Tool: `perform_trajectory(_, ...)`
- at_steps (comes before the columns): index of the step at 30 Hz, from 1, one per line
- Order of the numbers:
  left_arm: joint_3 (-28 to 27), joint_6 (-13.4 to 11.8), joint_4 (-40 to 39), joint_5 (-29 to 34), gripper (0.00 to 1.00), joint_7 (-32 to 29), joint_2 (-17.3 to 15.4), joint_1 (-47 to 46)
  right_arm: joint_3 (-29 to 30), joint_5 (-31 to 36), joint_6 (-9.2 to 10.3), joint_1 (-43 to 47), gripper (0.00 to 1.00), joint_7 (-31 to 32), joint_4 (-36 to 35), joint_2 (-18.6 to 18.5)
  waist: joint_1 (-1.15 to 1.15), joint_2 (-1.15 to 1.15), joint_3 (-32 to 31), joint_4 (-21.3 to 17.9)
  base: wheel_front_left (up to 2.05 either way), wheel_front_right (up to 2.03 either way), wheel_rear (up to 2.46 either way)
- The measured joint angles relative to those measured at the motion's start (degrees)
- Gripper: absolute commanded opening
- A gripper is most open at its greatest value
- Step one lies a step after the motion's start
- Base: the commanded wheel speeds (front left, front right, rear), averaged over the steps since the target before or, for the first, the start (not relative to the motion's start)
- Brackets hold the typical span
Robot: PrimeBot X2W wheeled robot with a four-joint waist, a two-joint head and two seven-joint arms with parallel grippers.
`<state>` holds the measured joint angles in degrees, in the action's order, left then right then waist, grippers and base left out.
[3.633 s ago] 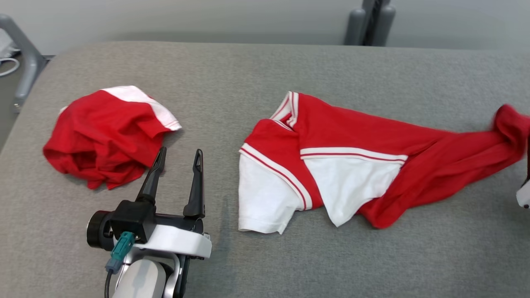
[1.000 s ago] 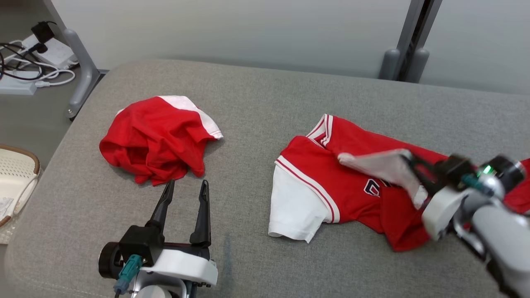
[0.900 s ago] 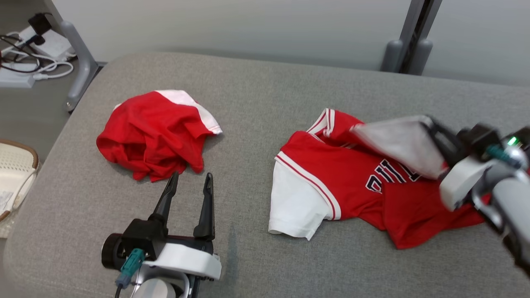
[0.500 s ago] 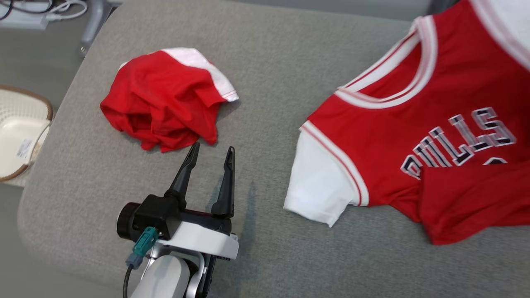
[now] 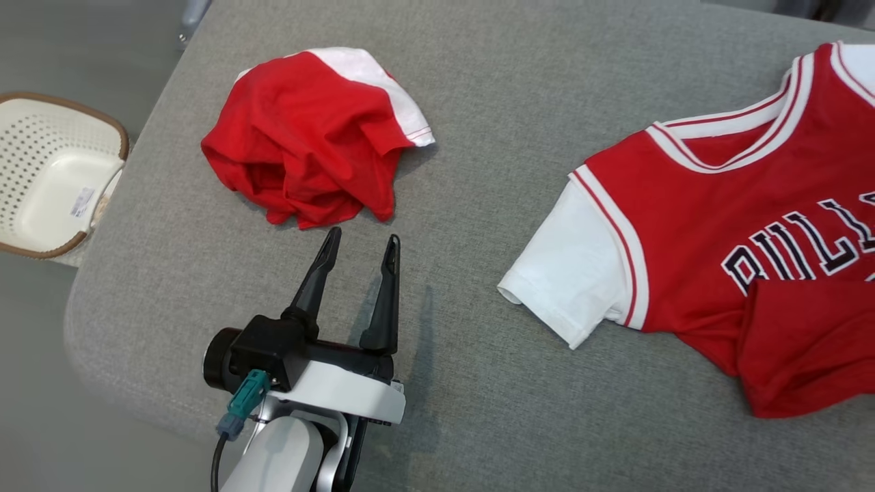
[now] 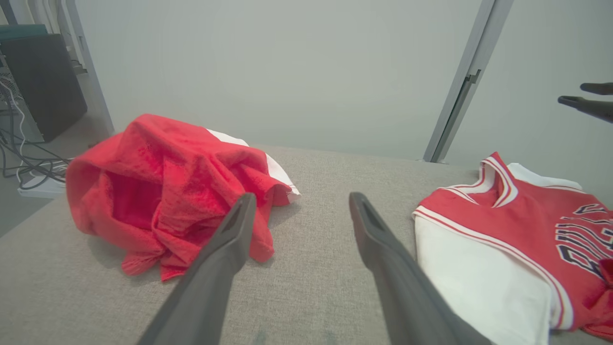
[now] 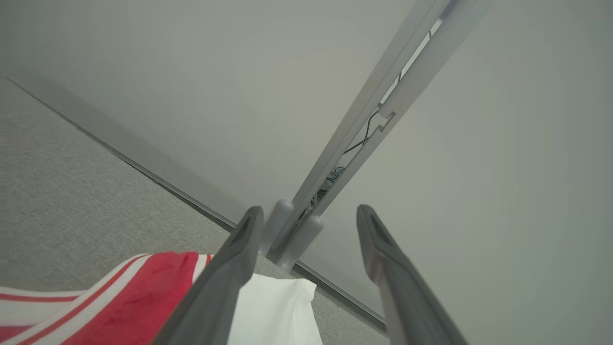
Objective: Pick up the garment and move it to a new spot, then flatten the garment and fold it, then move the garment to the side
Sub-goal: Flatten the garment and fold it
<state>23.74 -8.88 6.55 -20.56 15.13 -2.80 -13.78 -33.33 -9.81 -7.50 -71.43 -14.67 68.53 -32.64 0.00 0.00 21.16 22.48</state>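
Note:
The garment [image 5: 697, 225] is a red jersey with white sleeves and dark lettering. It lies face up on the right of the grey table [image 5: 513, 89], its lower edge folded over itself. My left gripper [image 5: 361, 246] hovers open near the front edge, holding nothing and well left of the jersey's white sleeve [image 5: 567, 287]. In the left wrist view the jersey [image 6: 507, 215] lies right of the open fingers [image 6: 225, 249]. My right gripper [image 7: 309, 215] is open and holds nothing above the jersey's far sleeve [image 7: 273, 306]. The right gripper [image 6: 586, 96] hovers high at the right in the left wrist view.
A second red and white garment [image 5: 307, 137] lies crumpled just beyond my left fingertips. A cream perforated basket [image 5: 68, 106] stands on the floor left of the table. A grey post [image 7: 364, 124] and wall rise behind the table's far edge.
My right gripper has let go of the jersey's white sleeve and now stands open above it. The jersey lies spread with its lettering up. The head camera has tilted; the left arm has moved only slightly.

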Motion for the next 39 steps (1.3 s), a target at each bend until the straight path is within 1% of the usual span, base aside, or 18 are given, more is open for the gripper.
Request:
perform_trajectory(4, -1.08, 0.08, 0.14, 0.97, 1.0, 0.0, 0.03, -0.23, 0.23, -1.31, 0.0, 2.72, 1.0, -0.22, -2.22, 2.41, 0.0, 0.0, -1.63, -1.57, 0.0, 0.0, 0.0)
perform_trajectory(7, -2.01, 0.47, 0.6, 1.78, 1.0, 0.0, 0.02, -0.19, 1.58, -2.55, -0.01, 5.73, 1.0, -0.32, -7.57, 3.42, 0.0, 0.0, -3.17, -3.22, 0.0, 0.0, 0.0)
perform_trajectory(11, -3.47, 0.86, 1.1, 3.03, 1.0, 0.0, 0.07, 0.59, 5.46, -3.45, 0.0, 12.23, 1.0, -0.33, -15.16, 3.88, 0.0, 0.0, -5.83, -5.64, 0.0, 0.0, 0.0)
perform_trajectory(13, -4.42, 1.25, 1.37, 3.56, 1.0, 0.0, 0.04, 1.32, 8.53, -3.75, 0.0, 16.11, 1.0, -0.33, -19.19, 4.78, 0.0, 0.0, -7.32, -6.89, 0.0, 0.0, 0.0)
perform_trajectory(16, -5.61, 1.35, 1.75, 3.88, 1.0, 0.0, 0.03, 2.81, 15.47, -4.36, 0.0, 23.2, 1.0, -0.41, -25.69, 6.36, 0.0, 0.0, -9.78, -8.66, 0.0, 0.0, 0.0)
perform_trajectory(18, -6.35, 1.6, 1.86, 3.94, 1.0, 0.0, 0.04, 3.8, 19.26, -3.15, 0.0, 29.43, 1.0, -0.46, -29.96, 7.46, 0.0, 0.0, -11.37, -9.85, 0.0, 0.0, 0.0)
perform_trajectory(21, -7.1, 1.83, 2.04, 4.02, 1.0, 0.0, 0.03, 5.26, 25.04, -1.68, 0.0, 38.71, 1.0, -0.47, -35.83, 10.23, 0.0, 0.0, -13.59, -11.68, 0.0, 0.0, 0.0)
perform_trajectory(25, -7.93, 2.02, 2.57, 4.43, 1.0, 0.0, 0.02, 6.93, 30.29, 1.41, 0.0, 48.74, 1.0, -0.46, -42.33, 13.96, 0.0, 0.0, -16.33, -13.7, 0.0, 0.0, 0.0)
perform_trajectory(27, -8.4, 2.2, 2.77, 4.49, 1.0, 0.0, 0.02, 7.7, 33.06, 1.81, 0.01, 52.65, 1.0, -0.47, -44.75, 16.58, 0.0, 0.0, -17.61, -14.52, 0.0, 0.0, 0.0)
perform_trajectory(29, -8.72, 2.29, 2.88, 4.69, 1.0, 0.0, 0.03, 8.39, 33.1, 4.24, 0.0, 56.07, 1.0, -0.47, -46.35, 17.92, 0.0, 0.0, -18.67, -15.21, 0.0, 0.0, 0.0)
perform_trajectory(34, -8.82, 2.61, 3.14, 4.98, 1.0, 0.0, 0.04, 9.17, 35.3, 4.75, 0.0, 60.67, 1.0, -0.47, -48.3, 22.08, 0.0, 0.0, -20.09, -16.29, 0.0, 0.0, 0.0)
perform_trajectory(39, -8.65, 2.77, 3.9, 5.13, 1.0, 0.0, 0.02, 10.16, 35.27, 5.97, 0.0, 63.84, 1.0, -0.47, -48.15, 24.28, 0.0, 0.0, -20.57, -16.19, 0.0, 0.0, 0.0)
